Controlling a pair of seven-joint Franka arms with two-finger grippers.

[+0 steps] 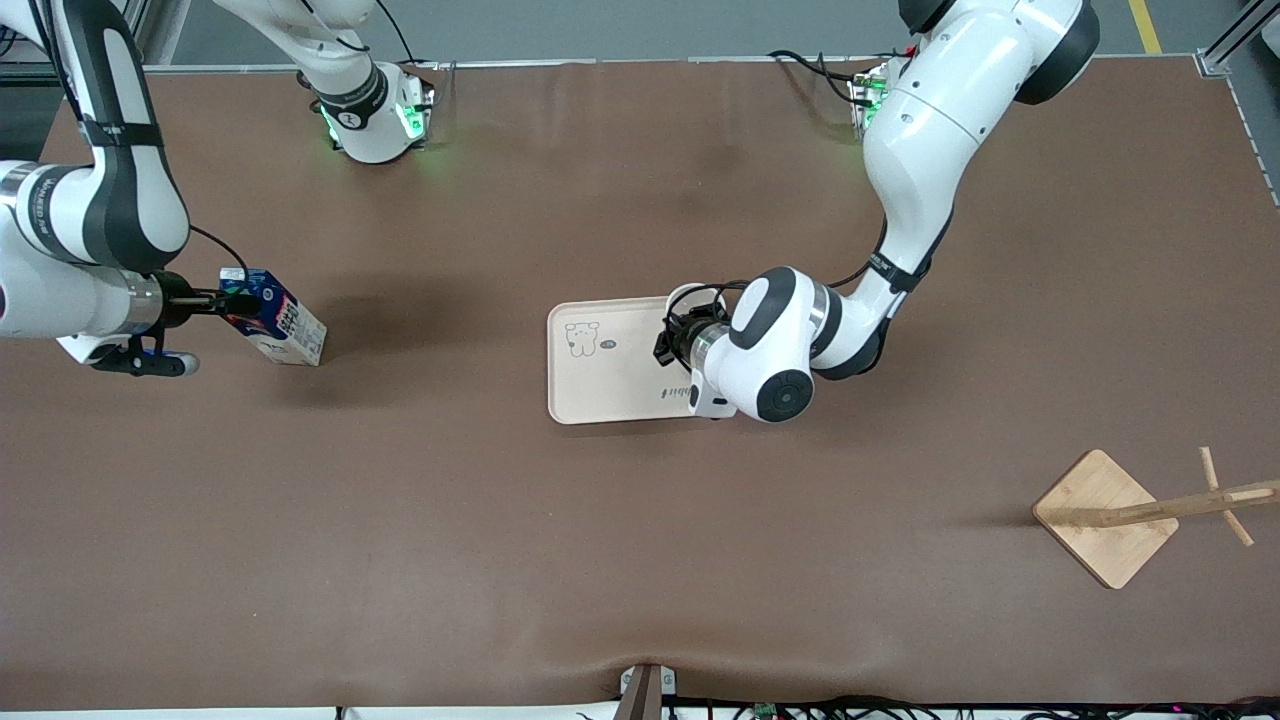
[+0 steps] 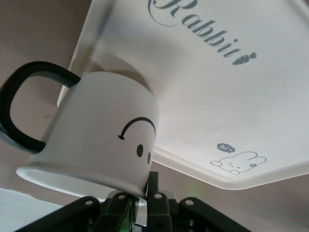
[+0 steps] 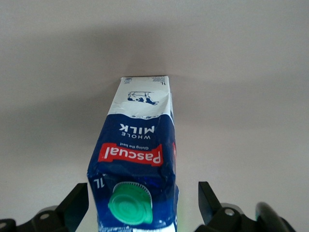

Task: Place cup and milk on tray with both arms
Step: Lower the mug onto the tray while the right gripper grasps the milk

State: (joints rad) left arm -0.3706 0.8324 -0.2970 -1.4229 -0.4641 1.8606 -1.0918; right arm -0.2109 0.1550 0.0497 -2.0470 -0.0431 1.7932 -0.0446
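Cup [image 1: 686, 297] mostly hidden under left arm; tray [image 1: 600, 385] partly covered.

1. White ceramic cup [image 2: 101, 140]: black smiley face, black loop handle.
2. Dark-blue and white cardboard milk carton [image 3: 137, 159]: green cap, red label band.
3. Cream rectangular tray [image 1: 600, 385]: grey rabbit drawing, cursive lettering.

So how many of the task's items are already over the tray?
1: the white smiley-face mug, held by the left claw over the cream rectangular tray. The blue-and-white milk carton sits off-tray at the right arm's end.
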